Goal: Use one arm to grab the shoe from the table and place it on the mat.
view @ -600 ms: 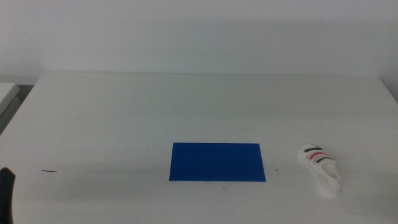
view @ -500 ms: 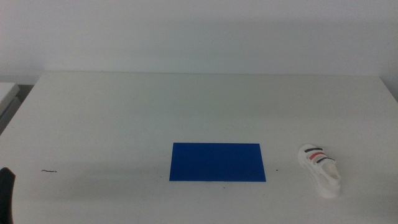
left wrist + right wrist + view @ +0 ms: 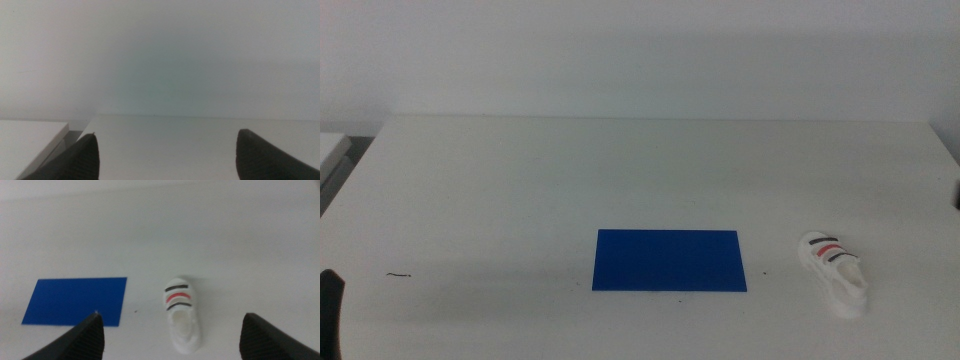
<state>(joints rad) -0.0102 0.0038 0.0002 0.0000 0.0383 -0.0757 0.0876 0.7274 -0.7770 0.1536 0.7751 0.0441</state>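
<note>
The small white shoe (image 3: 835, 272) with dark and red stripes lies on the white table (image 3: 620, 170), to the right of the blue mat (image 3: 669, 260) and apart from it. My right gripper (image 3: 171, 315) is open and empty, hovering above and back from the shoe (image 3: 181, 314), with the mat (image 3: 75, 301) to one side. In the middle view only a dark sliver of the right arm (image 3: 957, 195) shows at the right edge. My left gripper (image 3: 167, 133) is open and empty; its tip (image 3: 328, 310) waits at the bottom left edge.
A small dark squiggle mark (image 3: 399, 275) is on the table to the left of the mat. A second white surface (image 3: 330, 148) stands beyond the table's left edge. A plain wall rises behind the table.
A dark sliver of the right arm has come into view at the right edge of the middle view. The shoe and the mat have not moved.
</note>
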